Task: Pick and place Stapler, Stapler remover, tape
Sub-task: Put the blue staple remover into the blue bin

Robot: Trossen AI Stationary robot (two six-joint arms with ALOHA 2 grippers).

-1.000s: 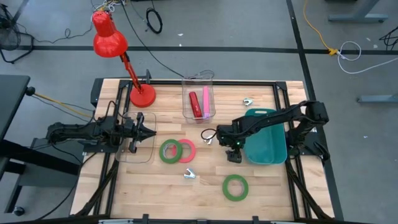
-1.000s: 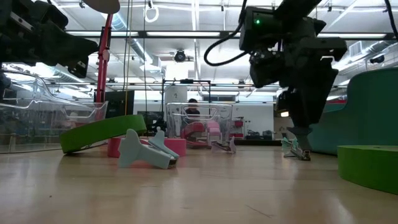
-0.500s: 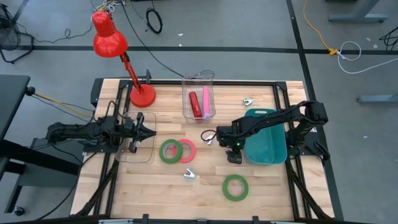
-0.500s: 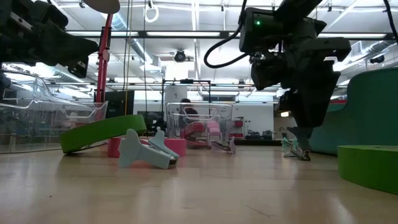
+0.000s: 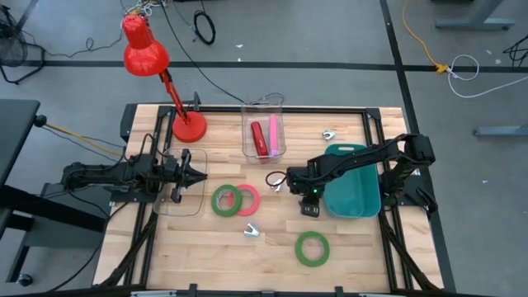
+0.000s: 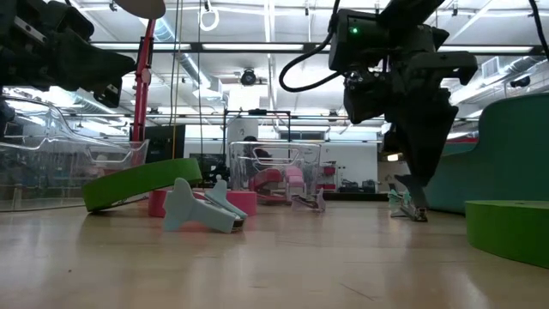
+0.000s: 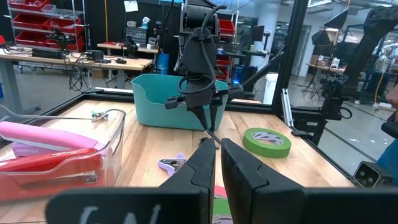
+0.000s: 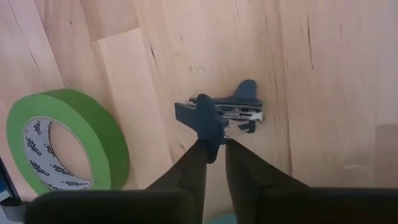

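My right gripper points down at mid-table, left of the teal bin, shut on a dark blue stapler remover that lies on the wood. A second stapler remover lies near the front, and a third at the far right. One green tape ring leans on the pink-red one; another green ring lies flat near the front. The red stapler lies in a clear bin. My left gripper hovers shut above a clear tray. My right gripper pinches one upright wing of the stapler remover between its two fingertips. The fingers come from above, pointing down. The remover's body and metal jaws rest on the table.
A red desk lamp stands at the far left. The clear bin also holds a pink item. The teal bin stands close to the right of my right gripper. Bare wood lies between the tape rings and the front edge.
My right gripper has shut its fingers onto the stapler remover while staying in place. The remover stays on the table.
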